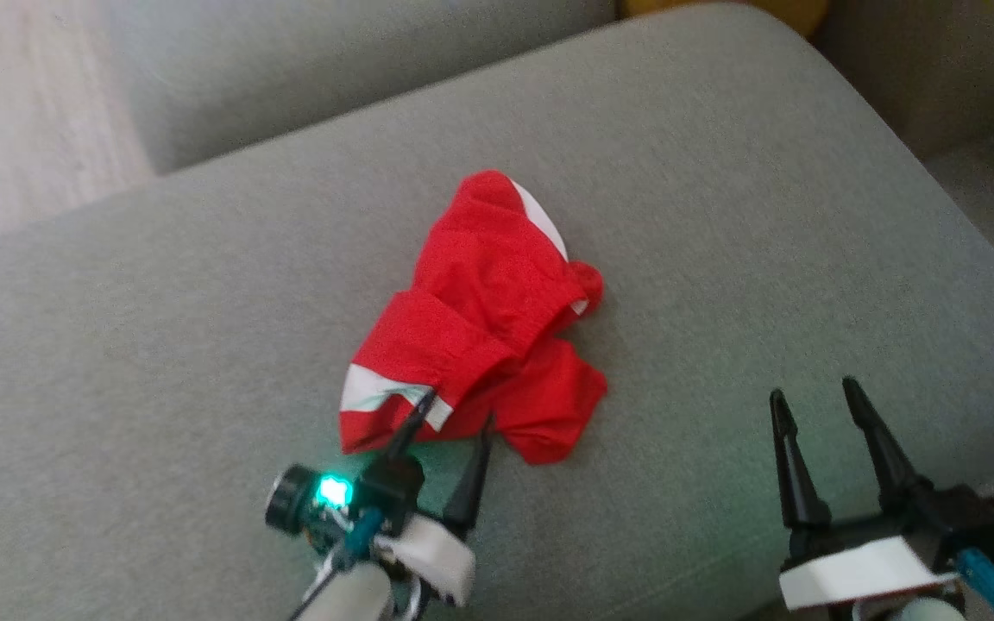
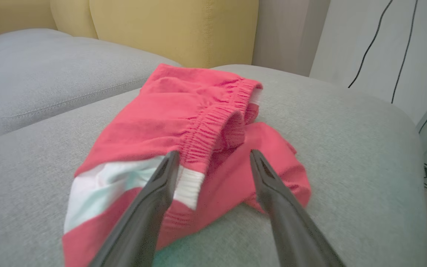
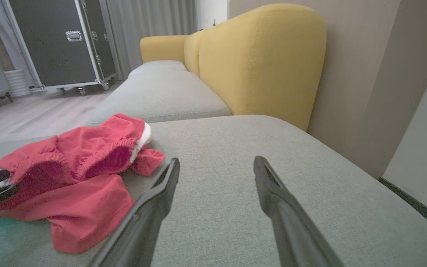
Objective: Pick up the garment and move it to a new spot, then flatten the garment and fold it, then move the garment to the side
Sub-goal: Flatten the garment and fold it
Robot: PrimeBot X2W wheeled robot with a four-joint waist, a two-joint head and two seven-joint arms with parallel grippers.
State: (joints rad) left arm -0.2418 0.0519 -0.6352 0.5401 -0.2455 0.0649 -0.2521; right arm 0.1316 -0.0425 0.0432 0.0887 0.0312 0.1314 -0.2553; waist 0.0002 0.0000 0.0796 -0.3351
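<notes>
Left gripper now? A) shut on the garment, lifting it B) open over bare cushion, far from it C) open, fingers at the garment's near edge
C: the left gripper is open, its fingers spread at the white-banded near edge of the red garment, which lies crumpled on the grey cushion.

The garment lies on the seat cushion. The left gripper is at the garment's near edge, and the right gripper is well to its right. A second cushion lies behind the garment.
</notes>
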